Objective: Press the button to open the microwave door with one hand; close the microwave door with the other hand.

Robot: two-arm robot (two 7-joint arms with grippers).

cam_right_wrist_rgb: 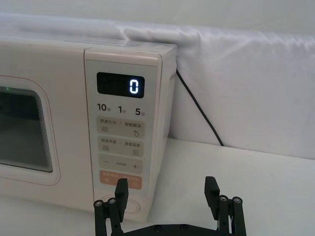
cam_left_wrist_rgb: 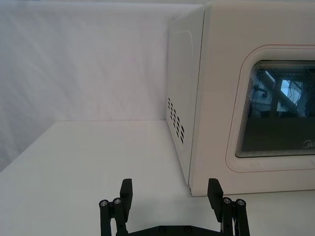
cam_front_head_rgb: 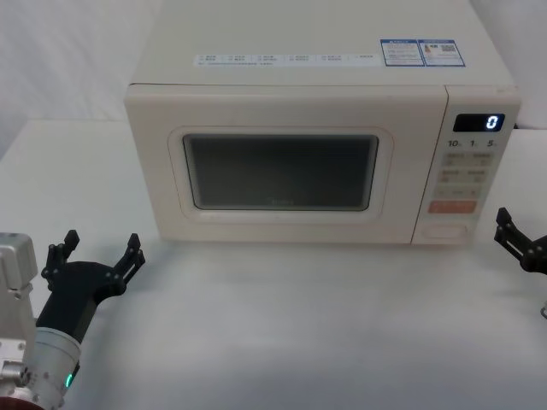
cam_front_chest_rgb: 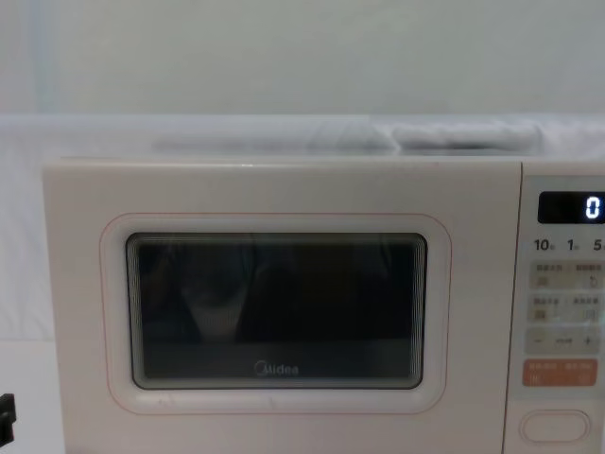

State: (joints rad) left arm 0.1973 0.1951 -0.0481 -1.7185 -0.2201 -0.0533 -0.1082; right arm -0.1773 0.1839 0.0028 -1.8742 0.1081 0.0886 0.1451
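Observation:
The cream microwave stands mid-table with the microwave door (cam_front_head_rgb: 282, 218) shut; its dark window and pink outline also show on the door (cam_left_wrist_rgb: 275, 162) (cam_front_chest_rgb: 274, 402) (cam_right_wrist_rgb: 24, 172). The button (cam_front_head_rgb: 447, 231) (cam_front_chest_rgb: 554, 426) is the wide pill key at the bottom of the control panel. In the right wrist view the button (cam_right_wrist_rgb: 135, 207) is partly behind a finger. My left gripper (cam_front_head_rgb: 102, 241) (cam_left_wrist_rgb: 170, 189) is open, low before the microwave's front left corner. To the right of the panel, my right gripper (cam_front_head_rgb: 511, 231) (cam_right_wrist_rgb: 167, 187) is open and apart from the button.
An orange key (cam_front_head_rgb: 451, 206) sits just above the button, under cream keypad keys and a display (cam_front_head_rgb: 479, 122) reading 0. A black cable (cam_right_wrist_rgb: 197, 108) runs down behind the microwave's right side. White table (cam_front_head_rgb: 282, 325) lies open in front; a white cloth backs the scene.

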